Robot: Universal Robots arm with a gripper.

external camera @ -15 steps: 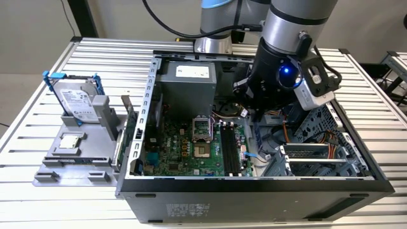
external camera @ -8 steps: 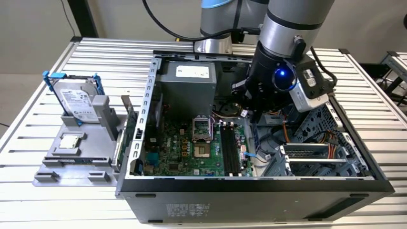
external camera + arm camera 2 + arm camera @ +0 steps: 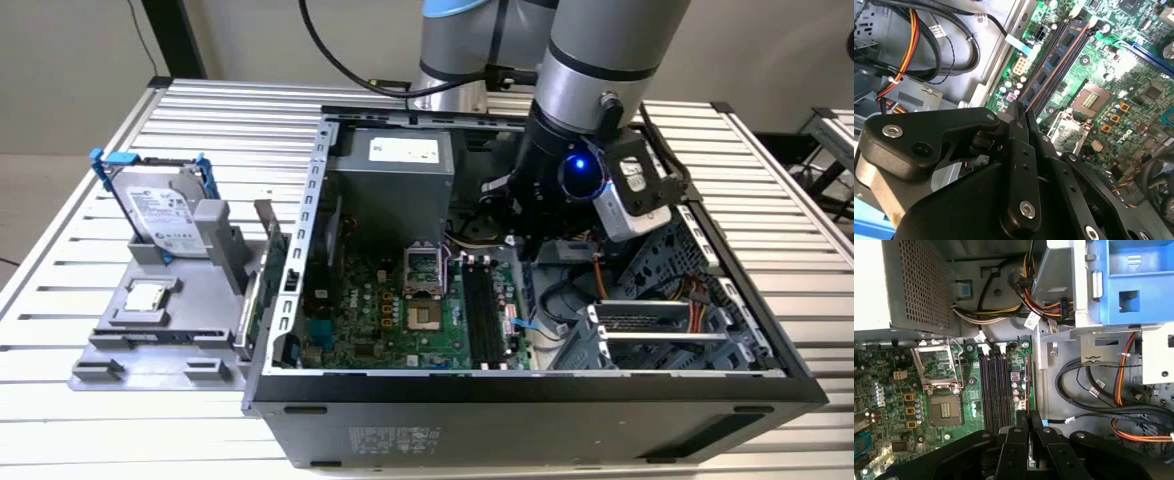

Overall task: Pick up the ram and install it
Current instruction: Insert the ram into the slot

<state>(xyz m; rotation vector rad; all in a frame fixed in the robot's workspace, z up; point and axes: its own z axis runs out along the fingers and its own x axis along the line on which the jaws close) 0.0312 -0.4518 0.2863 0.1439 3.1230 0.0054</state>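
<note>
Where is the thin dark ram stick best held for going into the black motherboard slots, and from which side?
Pinch the thin dark ram stick across its two flat faces, midway along the upper long edge, coming from above. It is thin and flat, and its lower edge must stay free for the black motherboard slots. The gripper seems shut on it this way.

Exterior view: high, off arm, looks down steeply into open computer case (image 3: pixel 287 300) on slatted table (image 3: pixel 80 200); whole case in frame, mid-distance.
First wrist view: close above motherboard (image 3: pixel 929 390), looks past gripper (image 3: pixel 1028 422) at memory slots (image 3: pixel 995 390).
Second wrist view: close, oblique, same gripper (image 3: pixel 1021 112) in foreground.
Shared by all: memory slots (image 3: pixel 1059 62), processor socket (image 3: pixel 424 318).
</note>
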